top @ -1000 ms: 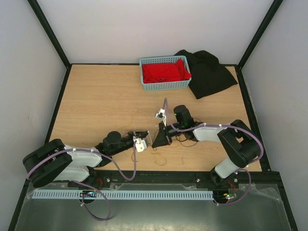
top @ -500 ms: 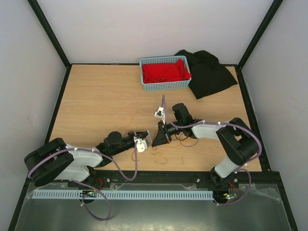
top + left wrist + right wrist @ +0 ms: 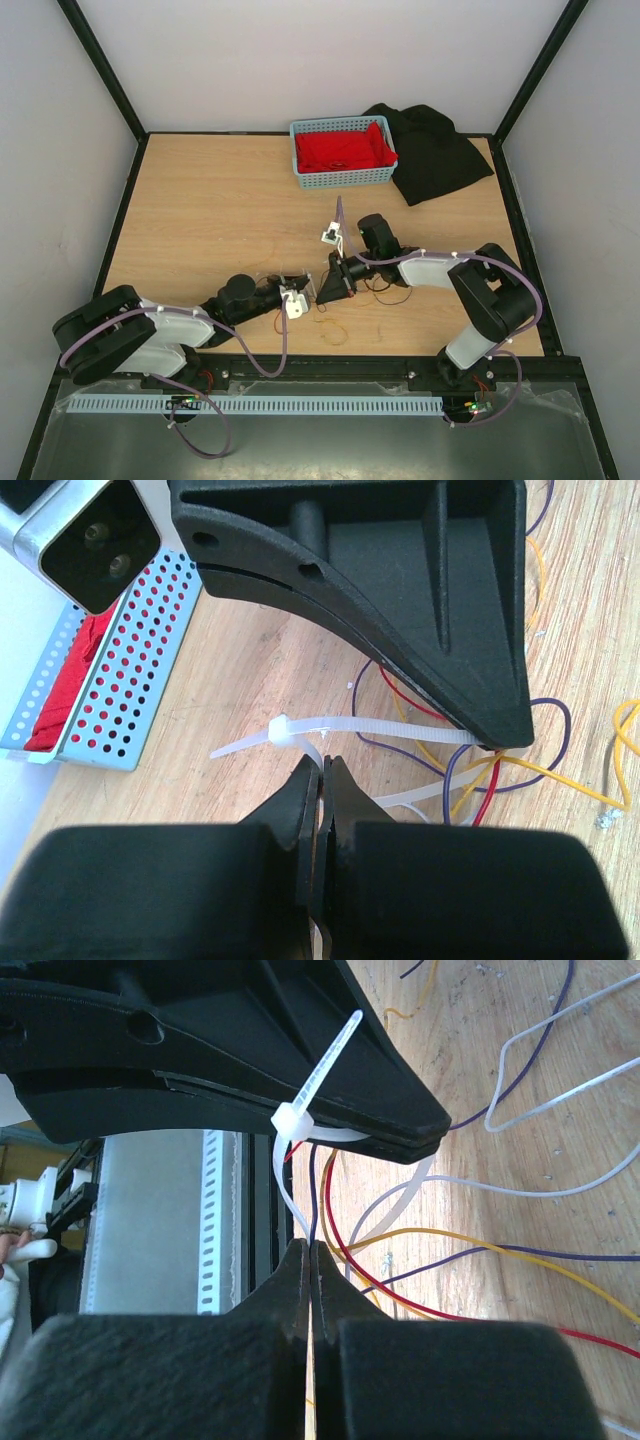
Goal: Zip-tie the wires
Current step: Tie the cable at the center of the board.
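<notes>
The zip tie is a whitish strip looped around thin purple, red and yellow wires that lie curled on the wooden table. My left gripper is shut on the strip just below its square head. My right gripper is shut on another stretch of the zip tie, and a purple wire enters the same jaws. The wires spread out behind. Seen from above, the left gripper and right gripper meet tip to tip near the table's front, with wires beside them.
A blue perforated basket holding red cloth stands at the back centre. A black cloth lies to its right. A loose wire loop rests in front of the grippers, close to the black front rail.
Both arms have shifted slightly while staying tip to tip. Both grippers have stayed shut on the zip tie.
</notes>
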